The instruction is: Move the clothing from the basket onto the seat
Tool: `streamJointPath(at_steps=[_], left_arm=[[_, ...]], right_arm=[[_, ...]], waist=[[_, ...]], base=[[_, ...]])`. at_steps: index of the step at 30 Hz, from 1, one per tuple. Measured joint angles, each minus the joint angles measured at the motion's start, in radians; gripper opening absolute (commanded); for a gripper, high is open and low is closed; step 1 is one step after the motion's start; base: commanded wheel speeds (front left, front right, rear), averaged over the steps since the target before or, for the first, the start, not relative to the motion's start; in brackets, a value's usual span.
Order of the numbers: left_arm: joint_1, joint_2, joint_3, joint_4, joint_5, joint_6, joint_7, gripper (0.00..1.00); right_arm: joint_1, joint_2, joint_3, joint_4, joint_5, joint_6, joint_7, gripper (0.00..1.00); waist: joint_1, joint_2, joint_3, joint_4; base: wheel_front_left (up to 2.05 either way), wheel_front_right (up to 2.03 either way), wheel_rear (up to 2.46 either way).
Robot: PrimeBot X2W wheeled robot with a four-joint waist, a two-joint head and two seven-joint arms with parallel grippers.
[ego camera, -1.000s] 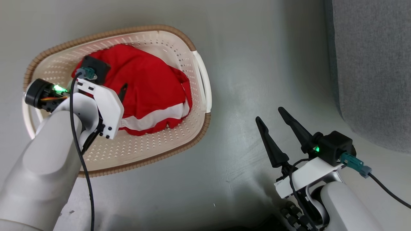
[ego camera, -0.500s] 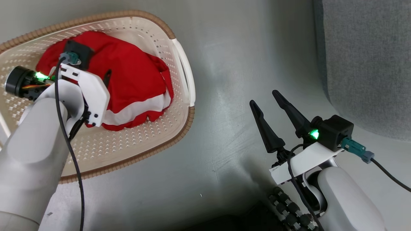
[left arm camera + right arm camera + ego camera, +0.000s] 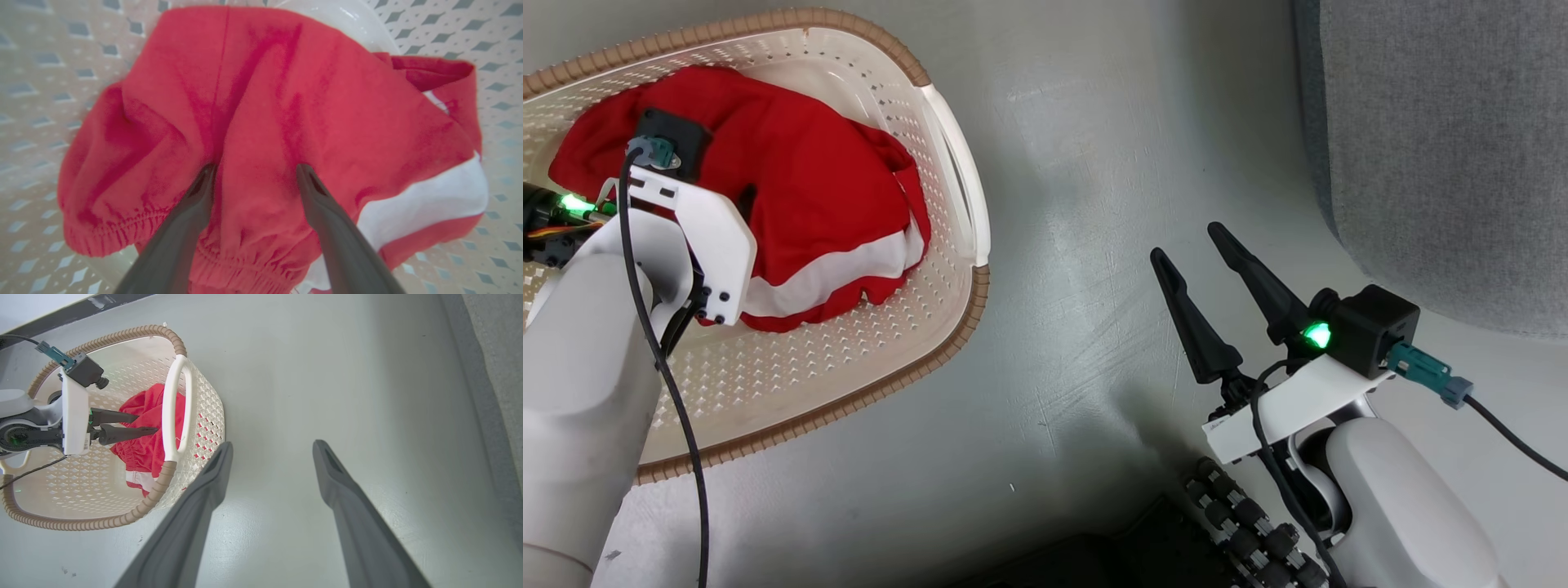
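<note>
Clothing (image 3: 809, 180): red fabric with a white band, bunched in a heap inside the basket (image 3: 849, 351), which stands on the grey floor (image 3: 1094, 163). An elastic gathered hem shows at the near edge in the left wrist view.

Left hand (image 3: 256, 168): reaches down into the basket. Fingers spread wide, not clenched. Both tips meet the top of the red heap, with a ridge of cloth lying between them. Nothing is lifted.

Right hand (image 3: 1187, 242): released, fingers apart, empty. It hangs over bare floor, between the basket and the seat (image 3: 1445, 147), touching neither.

Seat: grey woven cushion on the robot's right, well apart from the basket. No cloth lies on the part in view.
</note>
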Motion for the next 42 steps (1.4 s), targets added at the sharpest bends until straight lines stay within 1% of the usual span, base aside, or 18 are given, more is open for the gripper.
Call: streamJointPath(at_steps=[3,4,5,6,7,8,15,18,22,28,32,42], left_arm=[[-0.010,-0.009,-0.001,0.003,0.000,0.000,-0.008,1.00],[-0.014,-0.011,0.000,0.007,-0.001,0.000,-0.014,0.93],[-0.016,-0.015,0.000,0.010,-0.002,0.000,-0.018,0.93],[-0.017,-0.019,0.000,0.013,-0.002,0.000,-0.023,0.38],[-0.017,-0.026,0.000,0.015,-0.004,-0.001,-0.028,0.16],[-0.017,-0.031,0.000,0.017,-0.005,-0.001,-0.030,0.00],[-0.017,-0.046,0.017,0.037,-0.026,-0.002,-0.064,0.00],[-0.015,-0.061,0.043,0.034,-0.059,-0.002,-0.121,0.00],[0.000,-0.074,0.052,0.020,-0.070,-0.009,-0.179,0.00],[0.046,-0.079,0.078,-0.010,-0.094,-0.011,-0.272,0.00],[0.083,-0.090,0.110,-0.026,-0.135,-0.011,-0.331,0.00],[0.186,-0.108,0.155,-0.067,-0.189,-0.018,-0.463,0.00]], right_arm=[[-0.003,0.000,-0.008,0.000,0.000,0.000,0.000,1.00],[-0.008,0.000,-0.008,0.001,0.000,0.000,0.000,1.00],[-0.012,0.000,-0.008,0.002,0.000,0.000,0.000,1.00],[-0.016,0.000,-0.008,0.002,-0.001,0.000,0.000,1.00],[-0.017,0.000,-0.008,0.003,-0.002,0.000,0.000,1.00],[-0.017,0.000,-0.007,0.005,-0.003,0.000,0.000,1.00],[-0.035,0.000,-0.007,0.006,-0.001,0.000,0.000,1.00],[-0.078,0.000,-0.013,0.005,0.000,0.000,0.000,1.00],[-0.112,0.000,-0.012,0.012,-0.012,0.000,0.000,1.00],[-0.165,-0.001,0.021,0.034,-0.032,0.000,-0.003,1.00],[-0.189,-0.001,0.036,0.057,-0.048,0.000,-0.008,1.00],[-0.225,-0.005,0.059,0.109,-0.081,0.000,-0.008,1.00]], waist=[[0.0000,0.0000,0.004,-0.002],[0.0000,0.0000,0.004,-0.003],[0.0000,0.0000,0.005,-0.004],[0.0000,0.0001,0.005,-0.004],[0.0000,0.0000,0.005,-0.005],[0.0000,0.0000,0.004,-0.005],[0.0000,0.0000,-0.002,-0.006],[0.0000,0.0000,-0.011,0.002],[0.0000,0.0000,-0.023,0.016],[0.0000,0.0000,-0.048,0.047],[0.0000,0.0000,-0.070,0.069],[0.0000,0.0000,-0.144,0.123]], base=[[0.00,0.00,0.00],[0.00,0.00,0.00],[0.00,0.00,0.00],[0.00,0.00,0.00],[0.00,0.00,0.00],[0.00,0.00,0.00],[0.00,0.00,0.00],[0.00,0.00,0.00],[0.00,0.00,0.00],[0.00,0.00,0.00],[0.00,0.00,0.00],[0.00,0.00,0.00]])
